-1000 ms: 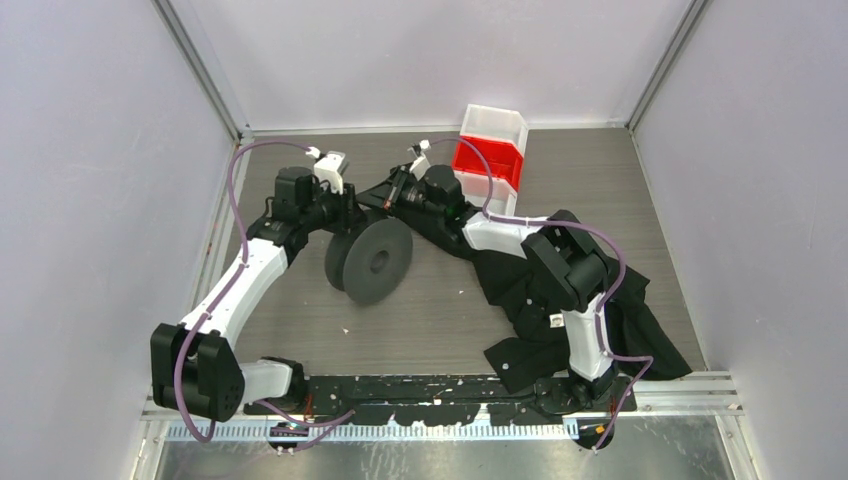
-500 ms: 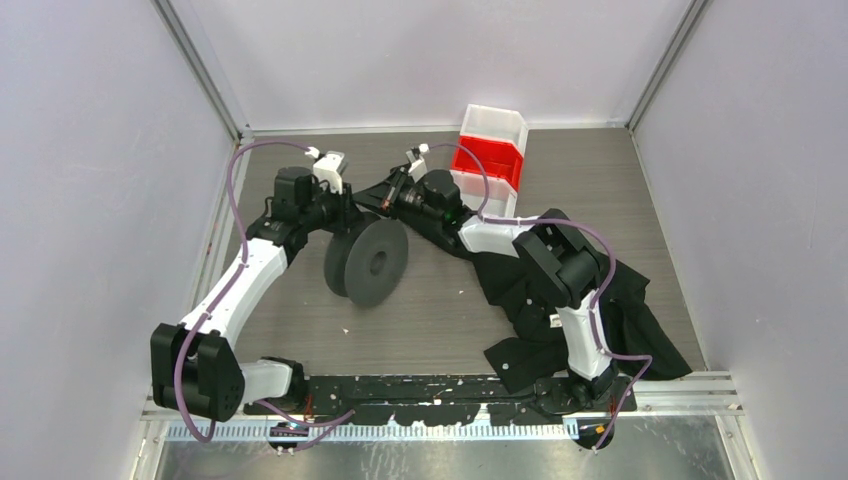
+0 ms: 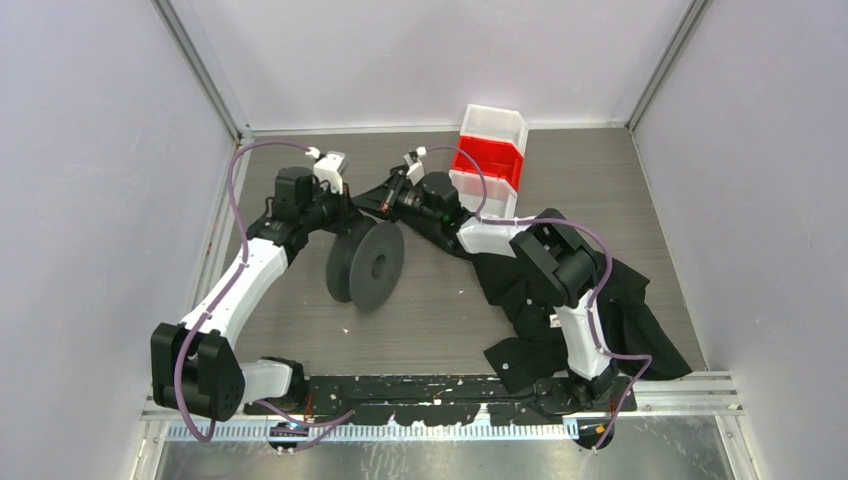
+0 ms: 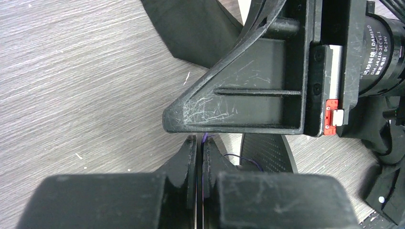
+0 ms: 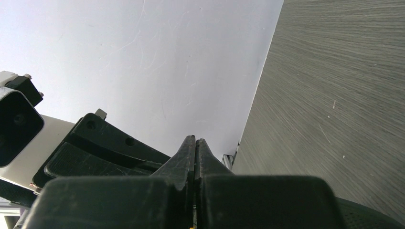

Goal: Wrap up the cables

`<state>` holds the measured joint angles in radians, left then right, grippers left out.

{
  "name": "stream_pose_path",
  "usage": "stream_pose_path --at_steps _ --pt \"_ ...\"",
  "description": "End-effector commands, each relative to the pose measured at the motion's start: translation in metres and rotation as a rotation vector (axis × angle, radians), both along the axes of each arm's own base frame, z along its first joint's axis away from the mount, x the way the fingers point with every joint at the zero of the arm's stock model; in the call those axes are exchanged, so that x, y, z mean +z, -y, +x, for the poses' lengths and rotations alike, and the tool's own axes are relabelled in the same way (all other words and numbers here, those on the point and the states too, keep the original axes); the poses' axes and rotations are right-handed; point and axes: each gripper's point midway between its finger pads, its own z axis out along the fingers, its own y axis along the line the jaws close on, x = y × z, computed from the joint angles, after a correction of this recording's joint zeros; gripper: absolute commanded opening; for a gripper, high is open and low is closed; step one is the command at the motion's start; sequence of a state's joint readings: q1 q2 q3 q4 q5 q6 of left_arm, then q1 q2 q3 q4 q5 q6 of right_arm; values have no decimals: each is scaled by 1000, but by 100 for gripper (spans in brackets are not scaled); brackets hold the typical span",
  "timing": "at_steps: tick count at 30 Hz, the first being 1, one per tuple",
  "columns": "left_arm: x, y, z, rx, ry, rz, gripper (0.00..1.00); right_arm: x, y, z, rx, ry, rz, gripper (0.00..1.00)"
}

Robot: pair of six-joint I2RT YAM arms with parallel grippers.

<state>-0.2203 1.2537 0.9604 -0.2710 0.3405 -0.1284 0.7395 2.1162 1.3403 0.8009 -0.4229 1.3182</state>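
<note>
Left gripper (image 4: pixel 199 141) was clamped on the thin cable (image 4: pixel 231 155), a strand showing between its tips, with the right gripper (image 5: pixel 195 141) just beyond them. The right gripper's fingers were pressed together, and whether they also held the strand could not be told. Both met just beyond the grey reel (image 3: pixel 366 264), which stood on its rims on the table (image 3: pixel 600 200). A black cloth (image 3: pixel 640 335) lay to the right, with a red-and-white bin (image 3: pixel 490 150) at the far edge.
</note>
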Motion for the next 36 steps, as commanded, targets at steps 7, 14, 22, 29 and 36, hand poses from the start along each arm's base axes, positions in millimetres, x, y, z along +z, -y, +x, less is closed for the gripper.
stream_pose_path --at_steps 7,14,22,29,36 --pt "20 -1 7 10 63 -11 1 18 -3 -6 22 31 48 23" --pt "36 -4 5 14 93 3 0 21 42 32 -149 78 -115 79" --pt "56 -7 5 34 137 -9 1 27 118 72 -365 97 -279 92" --pt "90 -16 2 53 222 26 1 39 168 64 -458 160 -463 93" --pt "56 -31 -12 116 210 64 1 24 151 19 -342 93 -537 93"
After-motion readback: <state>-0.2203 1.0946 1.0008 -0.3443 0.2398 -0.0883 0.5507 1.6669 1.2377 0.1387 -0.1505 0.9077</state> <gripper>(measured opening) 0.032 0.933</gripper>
